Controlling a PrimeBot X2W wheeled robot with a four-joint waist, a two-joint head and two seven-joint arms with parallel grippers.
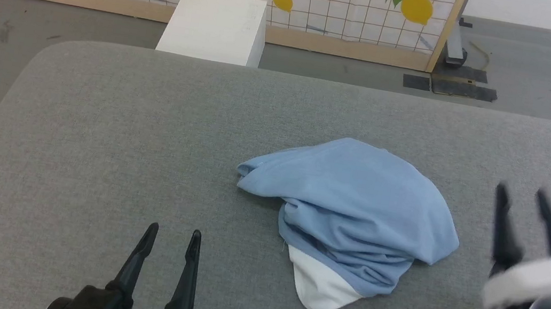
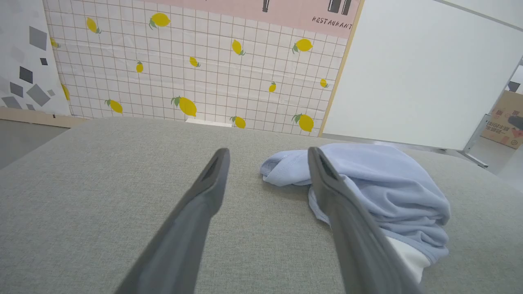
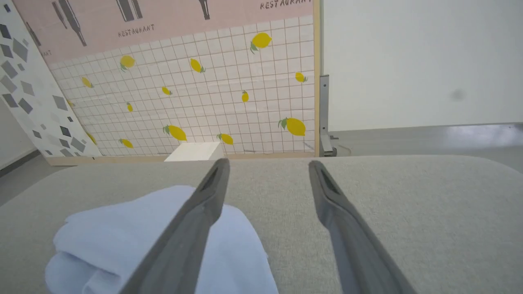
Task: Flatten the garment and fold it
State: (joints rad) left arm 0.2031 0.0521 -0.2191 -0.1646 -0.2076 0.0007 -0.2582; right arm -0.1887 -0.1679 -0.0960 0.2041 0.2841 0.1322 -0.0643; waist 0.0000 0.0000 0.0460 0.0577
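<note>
- My left gripper (image 1: pixel 175 229) stands released and empty, its two dark fingers spread and pointing away from me, well above the near part of the grey padded table (image 1: pixel 114 115).
- My right gripper (image 1: pixel 521 192) is likewise parted with nothing between the fingers. It shows blurred at the right edge of the head view, above the table.
- The garment (image 1: pixel 355 198) lies between the two of them, right of the table's middle, as one bunched blue heap. Neither gripper touches it.
- From the left gripper it lies ahead and to the right; from the right gripper it lies to the left and slightly nearer me. I judge the right gripper a little closer to its edge, though neither is far off.
- A hemmed flap (image 1: pixel 256 173) pokes out of the heap toward my left on the far side, and a white patch (image 1: pixel 318 290) spills out toward me at the near edge.
- Bunched like this, the heap is roughly round and I cannot tell the shirt's true long axis or which way its collar points; no collar or buttons show.
- My judgement: flattening has yet to start, and the flap and the right-hand edge look like the natural holds for pulling it apart.
</note>
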